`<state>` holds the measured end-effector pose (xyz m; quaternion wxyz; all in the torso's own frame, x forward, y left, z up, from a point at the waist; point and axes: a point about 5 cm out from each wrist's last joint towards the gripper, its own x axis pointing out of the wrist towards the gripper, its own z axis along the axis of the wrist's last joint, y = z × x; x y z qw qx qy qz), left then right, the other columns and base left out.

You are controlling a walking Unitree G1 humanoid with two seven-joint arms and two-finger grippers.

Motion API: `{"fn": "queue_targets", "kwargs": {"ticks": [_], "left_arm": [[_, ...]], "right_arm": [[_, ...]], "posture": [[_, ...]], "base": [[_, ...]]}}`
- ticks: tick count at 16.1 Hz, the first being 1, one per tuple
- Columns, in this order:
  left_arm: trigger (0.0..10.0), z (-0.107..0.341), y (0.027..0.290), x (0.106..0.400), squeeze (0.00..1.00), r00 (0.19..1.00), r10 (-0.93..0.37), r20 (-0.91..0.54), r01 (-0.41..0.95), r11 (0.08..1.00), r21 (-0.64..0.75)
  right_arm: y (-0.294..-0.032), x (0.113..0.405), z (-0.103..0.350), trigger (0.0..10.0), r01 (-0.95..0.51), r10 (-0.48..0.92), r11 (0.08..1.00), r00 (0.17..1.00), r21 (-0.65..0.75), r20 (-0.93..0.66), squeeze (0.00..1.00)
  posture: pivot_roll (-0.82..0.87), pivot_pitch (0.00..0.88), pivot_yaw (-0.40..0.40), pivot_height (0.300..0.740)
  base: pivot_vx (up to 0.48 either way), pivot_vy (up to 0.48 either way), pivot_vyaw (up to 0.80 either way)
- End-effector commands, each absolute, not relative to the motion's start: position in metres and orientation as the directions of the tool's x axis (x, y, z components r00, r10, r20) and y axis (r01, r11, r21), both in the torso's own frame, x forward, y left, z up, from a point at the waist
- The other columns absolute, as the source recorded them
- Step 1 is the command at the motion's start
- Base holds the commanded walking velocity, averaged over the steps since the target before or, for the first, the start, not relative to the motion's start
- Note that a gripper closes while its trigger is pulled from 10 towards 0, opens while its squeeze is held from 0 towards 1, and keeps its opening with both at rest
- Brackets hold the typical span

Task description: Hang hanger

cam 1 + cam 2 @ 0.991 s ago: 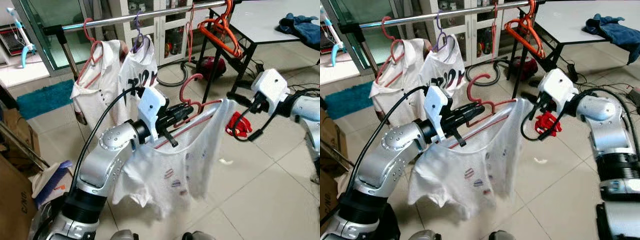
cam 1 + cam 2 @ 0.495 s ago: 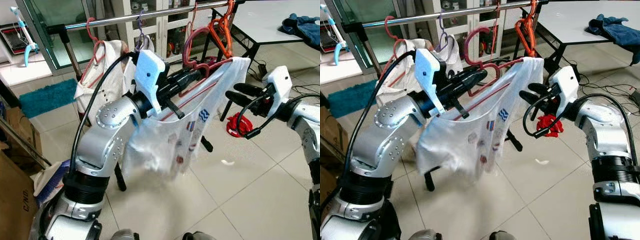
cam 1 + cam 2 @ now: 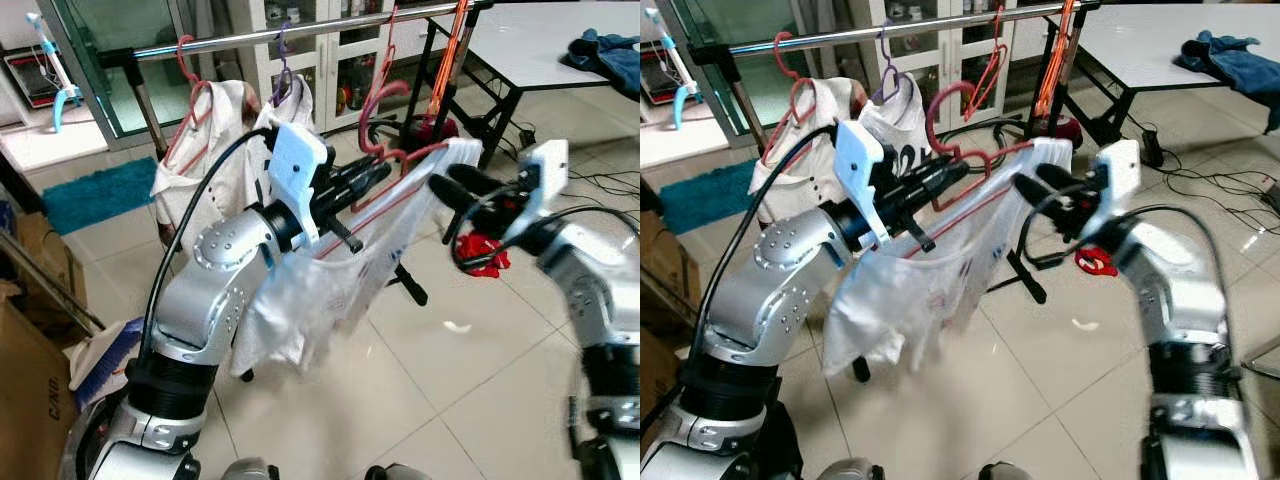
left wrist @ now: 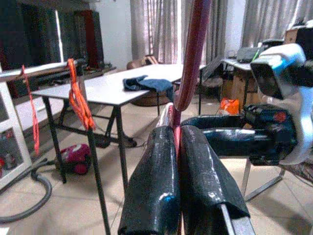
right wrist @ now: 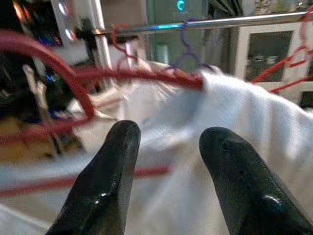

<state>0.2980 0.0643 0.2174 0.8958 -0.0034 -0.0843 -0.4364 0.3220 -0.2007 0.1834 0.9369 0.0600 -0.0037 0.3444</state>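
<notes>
Your left arm is bent at the elbow and raised, forearm reaching forward and up, and the left gripper (image 3: 362, 178) has its two black fingers (image 4: 156, 186) pressed together on the neck of the red hanger (image 3: 375, 125), whose hook curves up just above the fingertips. A white shirt (image 3: 330, 290) drapes from that hanger and hangs down below and beside the gripper. Your right arm is folded in across the front, and the right gripper (image 3: 450, 188) points at the far shoulder of the shirt with its fingers (image 5: 110, 166) spread apart, just short of the cloth and holding nothing. Beyond both grippers, higher up, runs the metal rail (image 3: 260, 38), already carrying two shirts on hangers (image 3: 200, 150) and an orange hanger (image 3: 450, 55); the red hook sits below the rail, not on it.
</notes>
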Motion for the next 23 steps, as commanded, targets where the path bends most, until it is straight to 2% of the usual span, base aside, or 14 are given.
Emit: {"fn": "queue_targets", "kwargs": {"ticks": [1, 3, 4, 6, 7, 9, 14, 23], "left_arm": [[10.0, 0.215, 0.064, 0.298, 0.00, 0.606, -0.781, 0.151, 0.781, 0.620, 0.070], [10.0, 0.213, 0.064, 0.297, 0.00, 0.607, -0.781, 0.146, 0.782, 0.620, 0.067], [10.0, 0.212, 0.063, 0.297, 0.00, 0.606, -0.782, 0.145, 0.783, 0.618, 0.066], [10.0, 0.212, 0.063, 0.296, 0.00, 0.604, -0.784, 0.145, 0.785, 0.617, 0.064], [10.0, 0.212, 0.062, 0.296, 0.00, 0.604, -0.784, 0.146, 0.785, 0.616, 0.062], [10.0, 0.211, 0.062, 0.296, 0.00, 0.603, -0.785, 0.146, 0.786, 0.615, 0.061], [10.0, 0.209, 0.060, 0.294, 0.00, 0.594, -0.793, 0.138, 0.794, 0.605, 0.057], [10.0, 0.207, 0.059, 0.292, 0.00, 0.583, -0.802, 0.131, 0.803, 0.593, 0.056]], "right_arm": [[-0.196, 0.316, 0.183, 10.0, -0.643, 0.643, 0.752, 0.764, 0.144, 0.051, 1.00], [-0.190, 0.313, 0.177, 10.0, -0.636, 0.639, 0.755, 0.768, 0.159, 0.040, 1.00], [-0.189, 0.312, 0.171, 10.0, -0.601, 0.608, 0.781, 0.794, 0.171, 0.011, 1.00], [-0.194, 0.316, 0.164, 10.0, -0.486, 0.491, 0.870, 0.869, 0.081, -0.057, 1.00], [-0.194, 0.316, 0.162, 10.0, -0.456, 0.455, 0.890, 0.887, -0.002, -0.078, 0.00], [-0.189, 0.316, 0.162, 10.0, -0.429, 0.426, 0.903, 0.901, -0.028, -0.080, 0.00], [-0.178, 0.316, 0.165, 10.0, -0.339, 0.341, 0.936, 0.940, 0.095, -0.001, 0.00], [-0.192, 0.326, 0.166, 10.0, -0.184, 0.184, 0.982, 0.983, 0.036, 0.006, 0.00]], "posture": [[0.03, 0.000, 0.012, 0.740], [0.03, 0.000, 0.012, 0.740], [0.03, 0.000, 0.012, 0.740], [0.02, 0.000, 0.011, 0.740], [0.02, 0.000, 0.011, 0.740], [0.02, 0.000, 0.011, 0.740], [0.02, 0.000, 0.011, 0.740], [0.03, 0.000, 0.006, 0.740]], "base": [[0.000, 0.000, 0.00], [0.000, 0.000, 0.00], [0.000, 0.000, 0.00], [0.000, 0.000, 0.00], [0.000, 0.000, 0.00], [0.000, 0.000, 0.00], [0.000, 0.000, 0.00], [0.000, 0.000, 0.00]]}}
